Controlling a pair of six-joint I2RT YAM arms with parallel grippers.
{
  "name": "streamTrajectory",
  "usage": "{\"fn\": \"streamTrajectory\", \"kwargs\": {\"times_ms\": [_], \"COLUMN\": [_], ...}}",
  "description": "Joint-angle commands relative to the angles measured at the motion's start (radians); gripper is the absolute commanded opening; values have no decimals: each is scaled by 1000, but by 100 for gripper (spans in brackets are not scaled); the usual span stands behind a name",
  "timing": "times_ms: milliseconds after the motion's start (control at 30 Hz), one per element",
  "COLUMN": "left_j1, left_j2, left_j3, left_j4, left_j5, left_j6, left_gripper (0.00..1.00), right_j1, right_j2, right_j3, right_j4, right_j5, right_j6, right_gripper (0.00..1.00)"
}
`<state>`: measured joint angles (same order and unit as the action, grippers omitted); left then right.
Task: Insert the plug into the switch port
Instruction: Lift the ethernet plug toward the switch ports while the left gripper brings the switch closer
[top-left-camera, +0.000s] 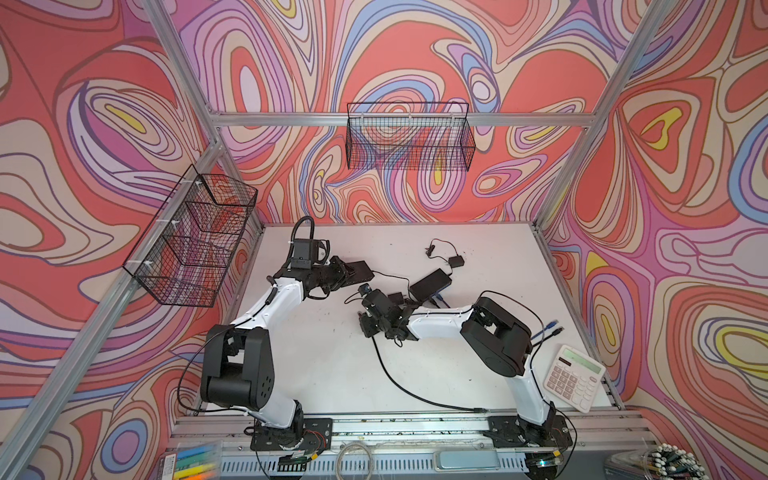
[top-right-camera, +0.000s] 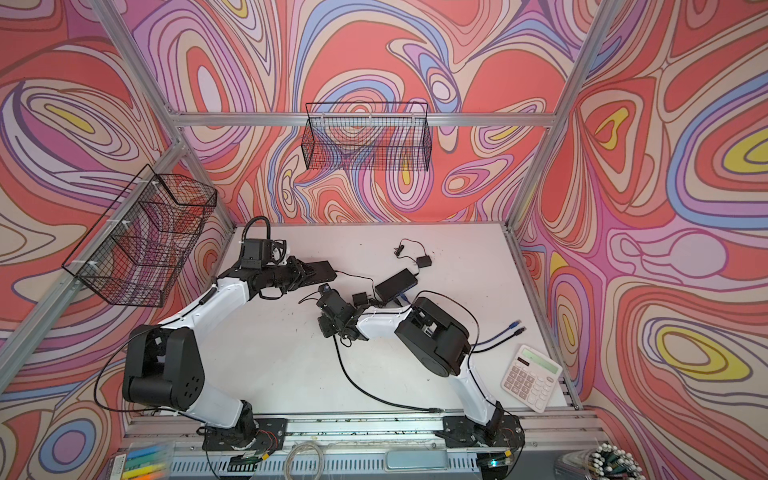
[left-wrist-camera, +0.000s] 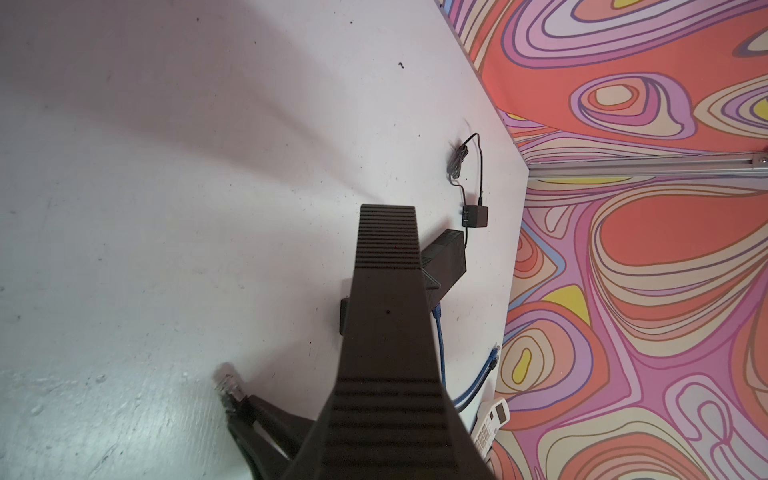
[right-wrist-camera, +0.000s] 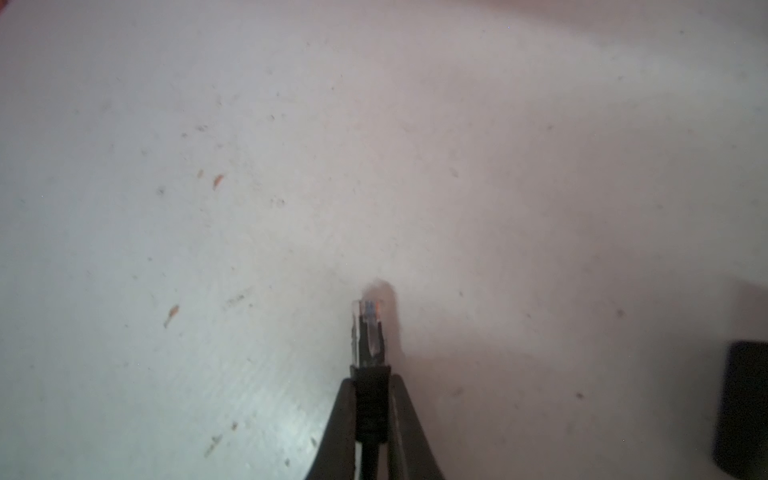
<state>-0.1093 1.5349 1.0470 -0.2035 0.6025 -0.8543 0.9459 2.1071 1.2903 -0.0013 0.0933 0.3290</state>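
Mia: Fingers of the right gripper sit closest to its wrist lens, drawn together on the black boot of the plug. The clear tip pokes out past the fingertips.

Tom: Does the tip touch the table?

Mia: It hangs very low over the white surface with its shadow right beside it. The tip is blurred, so contact cannot be told.

Tom: And the lead?

Mia: In both top views a black cable trails from that gripper across the table toward the front rail.

Tom: What about the left gripper?

Mia: Its jaws are clamped on the switch, a flat black box held out toward the middle of the table. Its wrist view looks along the ribbed narrow side of the box.

Tom: So the plug is not in a port?

Mia: No. The plug is near the switch, on the side closer to the arm bases, with a clear gap between them. The ports cannot be made out.

Tom: Anything else close by?

Mia: Another black box lies flat beside the right arm, with a blue cable plugged into it.
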Motion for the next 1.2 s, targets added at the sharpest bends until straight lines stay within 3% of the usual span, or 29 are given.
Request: {"fn": "streamTrajectory", "kwargs": {"times_ms": [0,200,500,1167], "left_j1": [7,4,-15,-18], "left_j2": [-66,-112,-135,-169], "left_j3": [-65,-199,-297,-350], "left_j4": [137,298,389,374], "left_j5": [-10,-42,-79,-74], "left_j6": [-90,-195,-266,-255], "left_gripper": [13,13,13,12], "right_j1": [-1,23,57,67], "right_j2": [-77,-168,-234,-270], "right_j3": [-100,-151,-118,-26], "right_j4": [-8,15,-6,-34], "right_j5": [72,123,129,115], "right_j6": [-76,-67,-54,-79], "right_gripper": [0,0,0,0]}}
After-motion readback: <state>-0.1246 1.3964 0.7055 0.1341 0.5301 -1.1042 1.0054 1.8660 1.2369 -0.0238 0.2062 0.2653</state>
